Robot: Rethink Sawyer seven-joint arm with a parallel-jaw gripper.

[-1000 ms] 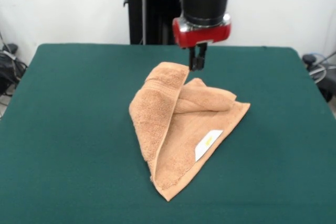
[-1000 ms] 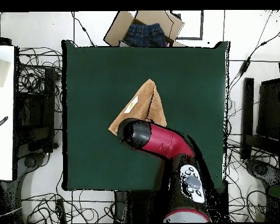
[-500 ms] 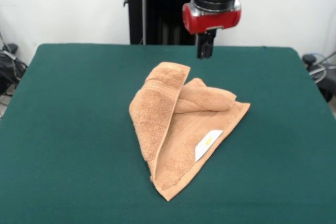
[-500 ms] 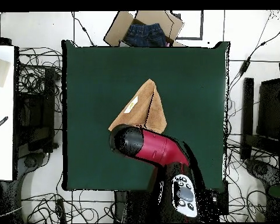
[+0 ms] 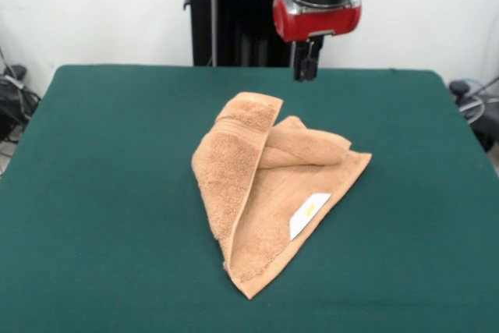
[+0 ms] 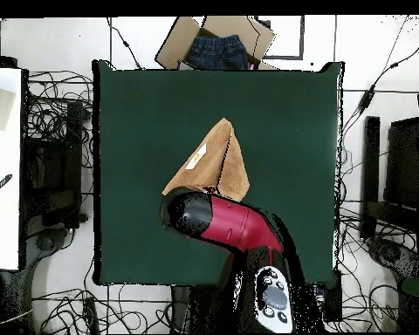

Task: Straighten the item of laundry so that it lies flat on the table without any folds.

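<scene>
The item of laundry (image 5: 261, 193) is a tan terry towel lying near the middle of the green table (image 5: 109, 193), folded over on itself into a rough triangle. One flap stands up along its left side and a rolled fold lies across the far part. A white label (image 5: 309, 214) faces up near its right edge. My gripper (image 5: 306, 68) hangs in the air behind the towel's far end, clear of the cloth, shut and holding nothing. Seen from overhead, the towel (image 6: 220, 157) shows above the red arm (image 6: 235, 225), which hides the gripper.
Past the far edge of the table (image 6: 143, 113) in the overhead view, an open cardboard box (image 6: 215, 42) holds blue denim. Cables cover the floor on both sides, and a white surface (image 6: 3, 166) stands at the left.
The gripper has risen and drawn back from the towel's raised far corner, moving slightly right in the front view. The towel has kept its shape and place.
</scene>
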